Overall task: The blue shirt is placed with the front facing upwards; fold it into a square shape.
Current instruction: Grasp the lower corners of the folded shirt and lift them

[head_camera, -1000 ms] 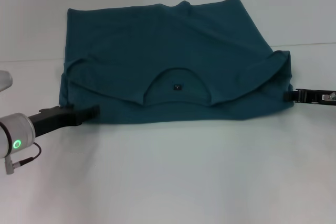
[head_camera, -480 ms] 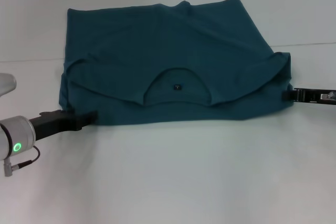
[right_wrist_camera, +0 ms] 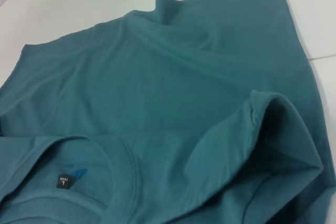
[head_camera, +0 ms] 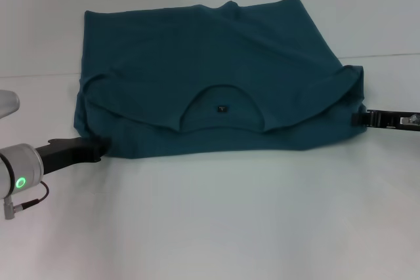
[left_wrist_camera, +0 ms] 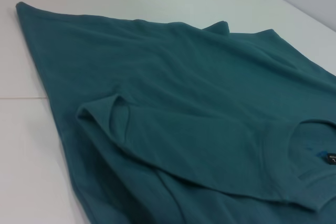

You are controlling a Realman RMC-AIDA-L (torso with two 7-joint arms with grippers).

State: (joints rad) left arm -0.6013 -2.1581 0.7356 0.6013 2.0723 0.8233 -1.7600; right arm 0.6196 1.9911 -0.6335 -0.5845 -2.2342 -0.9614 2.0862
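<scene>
White table (head_camera: 216,221): the blue shirt (head_camera: 210,77) lies centred, folded over, neck tag (head_camera: 223,107) showing. Left gripper (head_camera: 98,145) at its 8 o'clock corner, right gripper (head_camera: 359,119) at 3 o'clock edge; finger state cannot be told for either.

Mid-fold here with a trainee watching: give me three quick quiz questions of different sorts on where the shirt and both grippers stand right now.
1. True or false: the blue shirt lies flat and unfolded on the white table.
2. Which gripper is at the shirt's near corner on the robot's left? A) left gripper B) right gripper
3. Fill in: the small dark neck tag shows inside the ____.

Key: 1 false, a layer is already folded over; 2 A; 3 neckline.
</scene>
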